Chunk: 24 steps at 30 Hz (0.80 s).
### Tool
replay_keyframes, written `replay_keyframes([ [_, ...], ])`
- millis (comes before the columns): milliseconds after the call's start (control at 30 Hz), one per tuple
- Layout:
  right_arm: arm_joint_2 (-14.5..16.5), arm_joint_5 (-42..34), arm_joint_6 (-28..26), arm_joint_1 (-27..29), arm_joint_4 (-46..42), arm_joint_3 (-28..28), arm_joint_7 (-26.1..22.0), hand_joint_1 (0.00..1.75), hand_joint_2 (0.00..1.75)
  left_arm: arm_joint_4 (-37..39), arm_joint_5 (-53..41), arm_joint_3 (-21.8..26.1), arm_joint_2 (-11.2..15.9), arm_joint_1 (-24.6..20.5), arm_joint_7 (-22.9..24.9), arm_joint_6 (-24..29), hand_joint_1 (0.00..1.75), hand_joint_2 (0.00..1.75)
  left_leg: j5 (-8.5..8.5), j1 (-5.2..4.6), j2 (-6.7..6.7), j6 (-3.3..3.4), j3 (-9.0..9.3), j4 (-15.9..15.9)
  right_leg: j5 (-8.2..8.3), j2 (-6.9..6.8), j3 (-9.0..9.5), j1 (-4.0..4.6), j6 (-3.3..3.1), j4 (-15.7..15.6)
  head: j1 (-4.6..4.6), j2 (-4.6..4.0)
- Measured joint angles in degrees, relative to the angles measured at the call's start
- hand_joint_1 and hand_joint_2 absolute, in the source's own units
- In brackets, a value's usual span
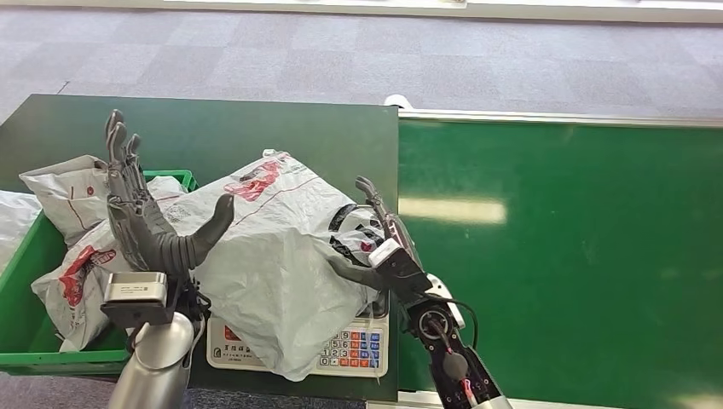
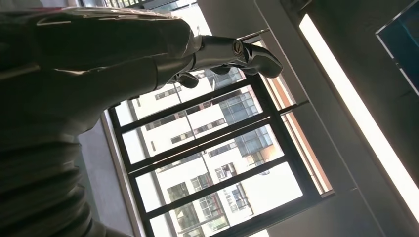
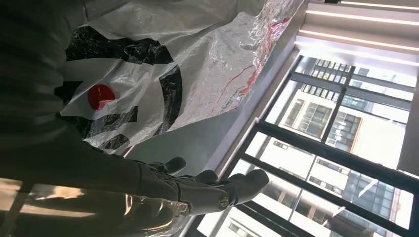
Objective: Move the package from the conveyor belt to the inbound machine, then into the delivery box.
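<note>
The package (image 1: 273, 247), a big white plastic bag with red and black print, lies on the inbound machine (image 1: 351, 351), a white scale with a coloured keypad. Its left end leans toward the green delivery box (image 1: 19, 264). My left hand (image 1: 145, 217) stands upright at the bag's left side, fingers spread upward and thumb reaching to the plastic. My right hand (image 1: 385, 243) lies along the bag's right side, fingers straight and thumb against the plastic. In the right wrist view the package (image 3: 173, 64) sits beside my extended fingers (image 3: 212, 187). The left wrist view has my left hand (image 2: 108, 54) holding nothing.
The delivery box holds two more white bags (image 1: 72, 192). The bright green conveyor belt (image 1: 563, 273) runs on the right, bare. Scale and box stand on a dark green table (image 1: 239, 128). Grey carpet lies beyond.
</note>
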Motion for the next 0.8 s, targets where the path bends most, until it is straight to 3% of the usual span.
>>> replay_keyframes([
  [167, -0.59, -0.89, -0.1, 1.1, -2.85, -0.18, -0.55, 0.0, 1.75, -0.27, -0.73, 0.07, 0.13, -0.61, 0.46, -0.6, 0.0, 1.75, 0.01, 0.0, -0.01, 0.0, 0.01, 0.0, 0.0, -0.01, 0.02, 0.0, 0.0, 0.0, 0.0, 0.0],
  [300, -1.02, -2.1, -1.78, 3.11, -8.29, -0.76, -2.56, 0.0, 1.75, -0.27, -4.37, 0.23, 0.28, -1.76, 4.15, -4.06, 0.0, 1.75, 0.01, 0.0, -0.02, 0.0, 0.0, 0.0, 0.0, -0.01, 0.01, -0.01, 0.0, 0.0, 0.01, 0.0],
  [433, -1.28, -1.01, -8.46, 5.72, -16.62, -2.28, -4.7, 0.0, 1.75, 0.7, -10.85, 0.07, 0.36, -3.69, 11.22, -10.72, 0.0, 1.75, 0.01, -0.01, -0.02, 0.0, 0.0, 0.01, 0.0, -0.01, -0.03, -0.02, 0.0, -0.01, -0.01, 0.0],
  [633, -2.02, -1.39, -19.5, 12.86, -32.91, -7.32, -6.01, 0.0, 1.75, 9.56, -26.16, -1.24, 0.69, -7.72, 28.47, -26.63, 0.0, 1.75, 0.0, -0.02, 0.04, 0.0, 0.0, 0.01, 0.02, 0.03, -0.05, -0.03, 0.0, -0.02, -0.01, 0.0],
  [800, -2.15, 0.58, -22.96, 20.56, -46.06, -14.9, -7.66, 0.0, 1.75, 19.93, -31.28, -1.59, 1.03, -9.57, 33.14, -35.15, 0.0, 1.75, -0.02, -0.02, 0.0, -0.01, -0.02, 0.01, 0.01, 0.03, -0.05, -0.03, 0.0, -0.02, -0.01, 0.0],
])
